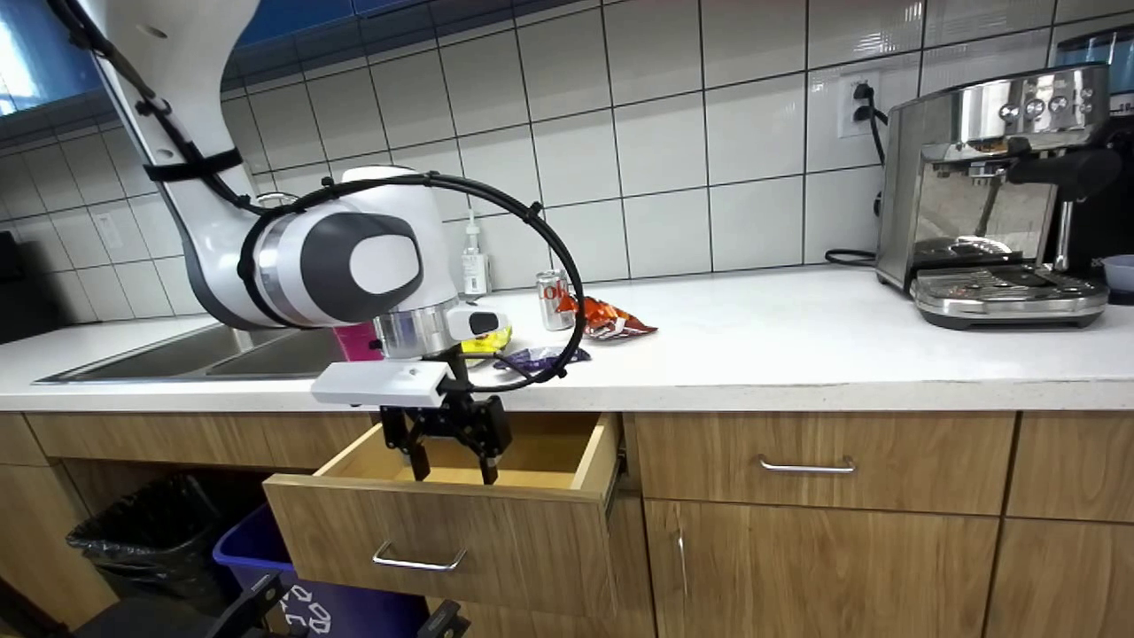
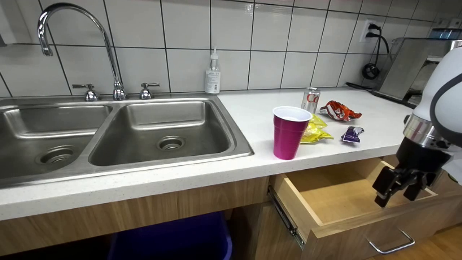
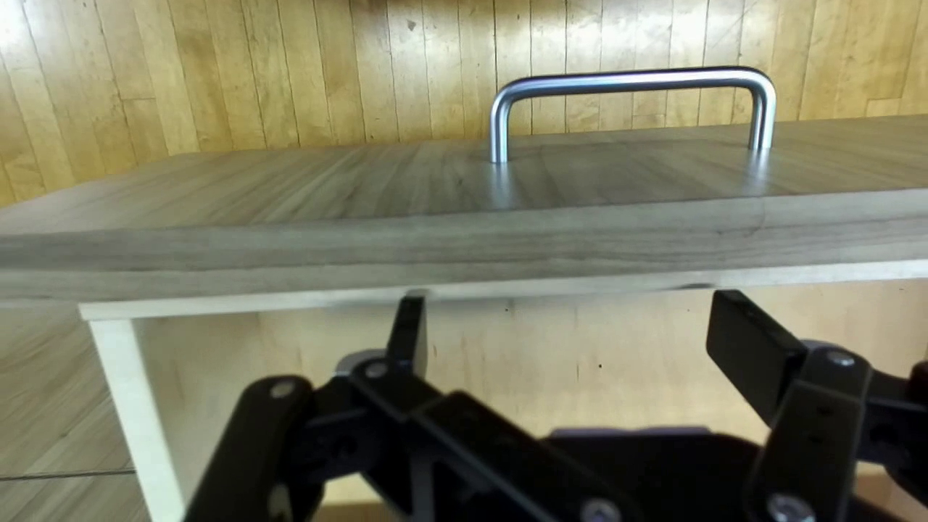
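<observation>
Kitchen: white counter (image 1: 753,346), tiled wall (image 1: 664,177) behind. Drawer (image 1: 505,540) stands pulled out below the counter's front edge. Gripper (image 1: 454,473) over it, near the front panel (image 3: 304,254), fingers (image 3: 754,348) spread, nothing between them; can't tell if they touch it. Cup (image 2: 288,137) sits at the counter's front edge, near a corner of the sink (image 2: 240,148). I'd keep fingers square to the panel, clear of its top edge, and run any push straight along the slide (image 2: 287,218).
</observation>
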`<action>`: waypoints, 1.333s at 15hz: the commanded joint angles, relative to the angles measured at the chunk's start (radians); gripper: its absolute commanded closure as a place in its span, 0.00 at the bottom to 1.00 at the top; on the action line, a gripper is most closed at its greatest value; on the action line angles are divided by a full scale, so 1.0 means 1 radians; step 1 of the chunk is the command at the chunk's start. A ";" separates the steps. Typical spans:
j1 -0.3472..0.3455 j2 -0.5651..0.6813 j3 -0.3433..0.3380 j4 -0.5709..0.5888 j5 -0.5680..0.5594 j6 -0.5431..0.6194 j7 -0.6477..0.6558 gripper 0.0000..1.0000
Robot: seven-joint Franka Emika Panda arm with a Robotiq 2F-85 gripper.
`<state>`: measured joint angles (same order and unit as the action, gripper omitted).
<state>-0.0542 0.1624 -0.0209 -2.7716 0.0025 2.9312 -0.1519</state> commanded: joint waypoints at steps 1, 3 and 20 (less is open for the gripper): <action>0.019 -0.074 0.004 -0.012 -0.007 -0.052 0.050 0.00; 0.023 -0.102 0.014 -0.012 0.006 -0.071 0.051 0.00; 0.038 -0.228 0.015 0.131 -0.122 -0.217 0.271 0.00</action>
<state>0.0053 -0.0612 -0.0091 -2.6969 -0.0721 2.7662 0.0725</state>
